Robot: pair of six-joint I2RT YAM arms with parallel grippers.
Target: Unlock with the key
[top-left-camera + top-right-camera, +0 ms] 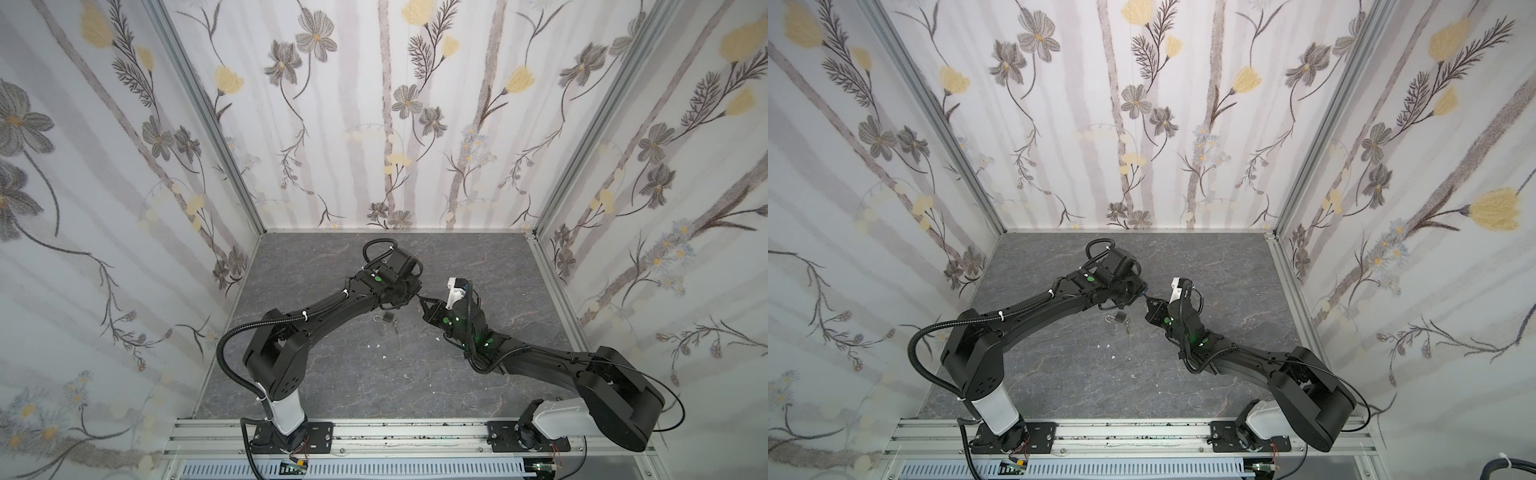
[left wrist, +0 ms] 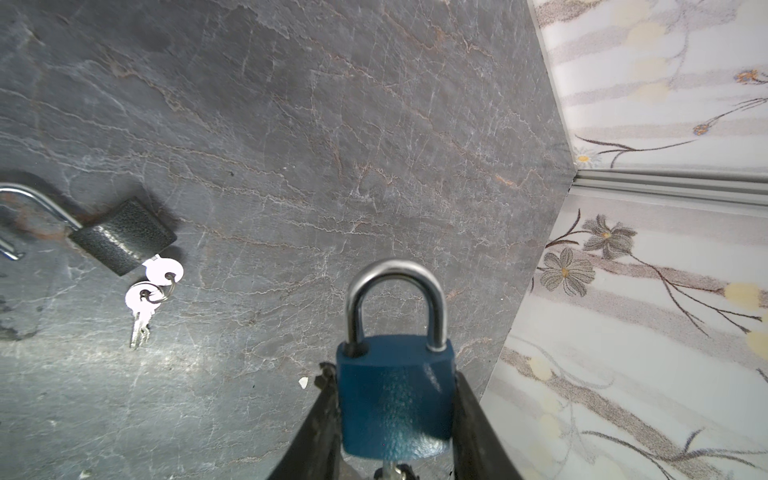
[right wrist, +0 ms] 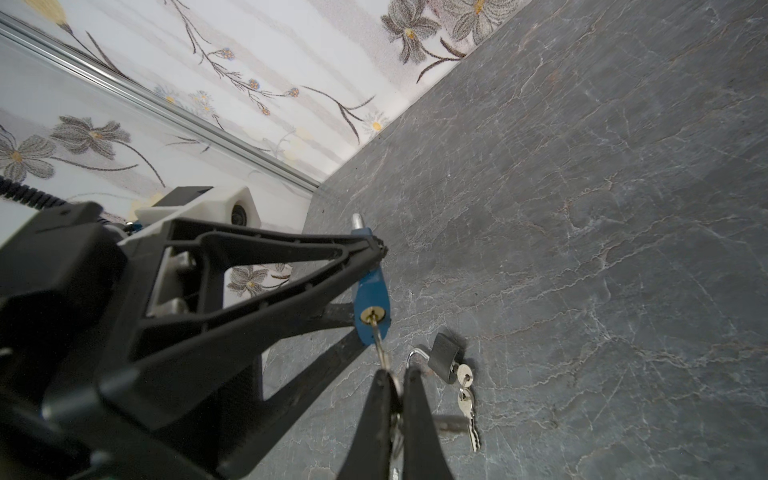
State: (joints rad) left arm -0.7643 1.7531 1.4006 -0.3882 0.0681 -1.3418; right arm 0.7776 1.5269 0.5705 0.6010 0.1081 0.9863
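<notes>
A: Claws first?

B: Left gripper [image 2: 392, 374] clamps the blue padlock [image 3: 369, 293] by its body sides, shackle [image 2: 397, 291] seated, held off the table [image 2: 374, 124]. Right gripper [image 3: 395, 374] is pinched tight on the key [image 3: 379, 340], blade in the blue padlock's keyhole.

A: Counts?

B: Padlocks: two. The black padlock [image 2: 122, 237] lies open on the table, near both grippers. Keys clearly showing: three. One is held; the two ringed keys [image 2: 153, 286] sit at the black padlock's base.

The held padlock [image 2: 395, 399] sits between the left gripper's [image 1: 417, 293] fingers, above the table [image 2: 332, 124]. The key [image 3: 379, 340] is in its keyhole, with the key's other end between the right gripper's [image 3: 395, 374] fingers. In both top views the loose padlock [image 1: 386, 319] lies on the table in front and left of them, with 2 keys [image 2: 149, 291] at its base.
</notes>
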